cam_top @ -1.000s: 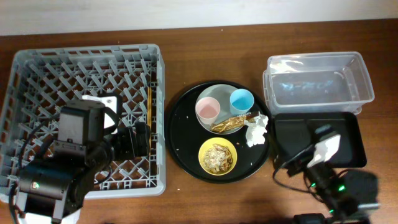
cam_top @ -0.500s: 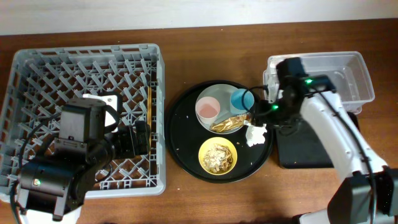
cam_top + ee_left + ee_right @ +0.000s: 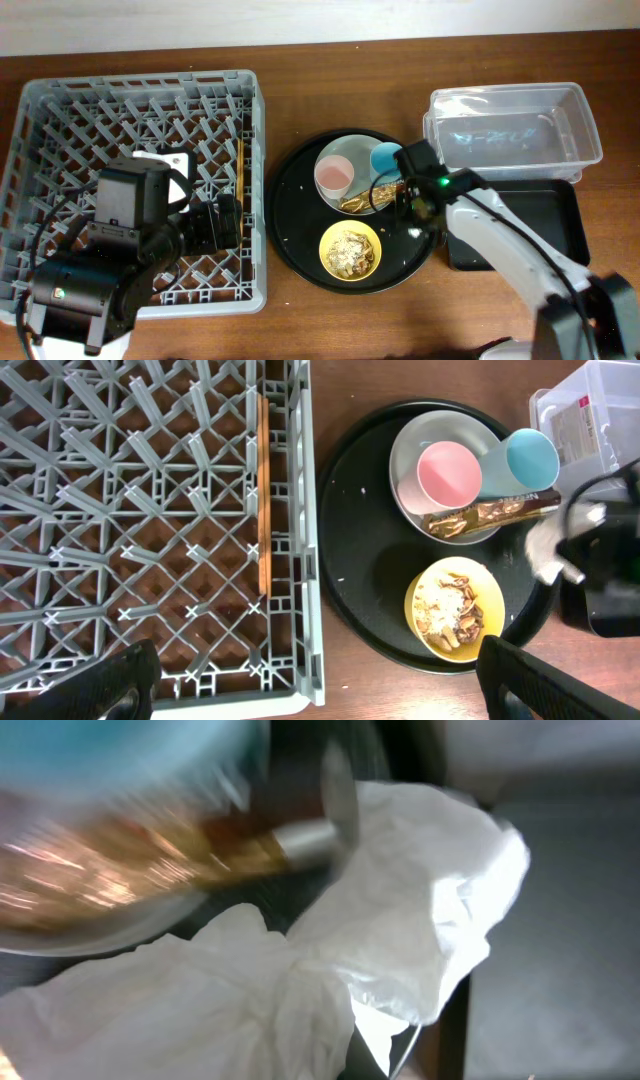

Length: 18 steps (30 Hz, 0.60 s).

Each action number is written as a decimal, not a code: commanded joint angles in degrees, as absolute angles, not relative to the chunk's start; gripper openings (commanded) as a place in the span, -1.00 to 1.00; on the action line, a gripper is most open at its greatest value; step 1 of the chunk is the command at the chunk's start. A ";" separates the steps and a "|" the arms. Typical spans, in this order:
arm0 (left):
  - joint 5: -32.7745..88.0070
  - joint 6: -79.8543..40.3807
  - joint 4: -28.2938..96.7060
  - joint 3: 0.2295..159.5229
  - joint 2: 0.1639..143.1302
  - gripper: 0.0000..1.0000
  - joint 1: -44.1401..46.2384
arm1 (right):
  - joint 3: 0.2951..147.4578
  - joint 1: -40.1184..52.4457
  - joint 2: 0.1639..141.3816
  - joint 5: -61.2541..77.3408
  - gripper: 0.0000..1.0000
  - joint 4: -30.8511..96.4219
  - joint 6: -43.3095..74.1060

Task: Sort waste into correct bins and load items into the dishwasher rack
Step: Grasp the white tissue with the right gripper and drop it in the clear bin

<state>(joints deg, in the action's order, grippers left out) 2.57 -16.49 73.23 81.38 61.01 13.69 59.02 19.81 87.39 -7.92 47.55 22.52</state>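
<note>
The crumpled white napkin (image 3: 250, 990) fills the right wrist view, bunched right at my right gripper (image 3: 412, 200), which is shut on it at the round tray's right edge. Beside it the gold wrapper (image 3: 365, 197) lies on the grey-green plate (image 3: 355, 150) with the pink cup (image 3: 333, 177) and blue cup (image 3: 386, 159). The yellow bowl (image 3: 351, 250) holds beige scraps. Chopsticks (image 3: 264, 490) lie along the right side of the dishwasher rack (image 3: 60, 95). My left gripper (image 3: 320, 695) hangs open above the rack's right side, holding nothing.
The big round black tray (image 3: 295, 220) carries the dishes in the middle. The clear tub (image 3: 510, 135) stands at the back right, with the shallow black tray (image 3: 545, 215) just in front of it. My right arm reaches across that tray.
My right arm moved left from above the shallow black tray and came down on the napkin. Its jaws went from open to shut. The left arm stayed still.
</note>
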 commanded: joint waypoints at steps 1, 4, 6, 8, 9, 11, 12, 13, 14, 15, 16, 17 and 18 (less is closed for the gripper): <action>2.11 -16.40 73.17 81.80 60.80 0.99 13.58 | 72.12 18.20 77.52 -8.64 -0.93 54.08 19.92; 2.11 -16.40 73.17 81.80 60.77 0.99 13.58 | 76.07 6.85 75.35 -8.64 -0.92 50.94 19.92; 2.11 -16.40 73.19 81.80 60.77 0.99 13.58 | 76.05 -1.48 81.30 -7.33 -0.92 46.87 19.94; 2.11 -16.40 73.19 81.80 60.77 0.99 13.58 | 76.05 -5.91 89.58 -5.37 -0.66 42.65 19.92; 2.11 -16.40 73.17 81.80 60.80 0.99 13.58 | 76.07 -8.19 94.39 -5.34 -0.38 39.66 19.90; 2.11 -16.40 73.19 81.80 60.77 0.99 13.58 | 76.09 -11.22 97.23 -3.77 0.75 36.16 19.90; 2.11 -16.40 73.19 81.80 60.77 0.99 13.58 | 77.84 -12.88 95.90 -2.85 0.85 37.63 19.49; 2.13 -16.40 73.19 81.80 60.80 0.99 13.58 | 81.67 -13.61 94.00 -0.97 0.86 42.83 17.93; 2.11 -16.40 73.19 81.80 60.77 0.99 13.58 | 87.22 -13.56 91.96 0.89 0.85 49.84 17.76; 2.11 -16.40 73.19 81.80 60.80 0.99 13.58 | 94.11 -13.17 89.78 3.22 0.85 57.49 17.76; 2.13 -16.40 73.17 81.80 60.77 0.99 13.58 | 99.85 -12.58 87.92 4.21 0.85 63.61 17.78; 2.11 -16.40 73.19 81.80 60.77 0.99 13.58 | 104.95 -11.51 85.84 4.38 0.85 69.95 17.78; 2.11 -16.40 73.19 81.80 60.77 0.99 13.58 | 106.89 -10.41 83.85 5.32 0.86 73.95 17.80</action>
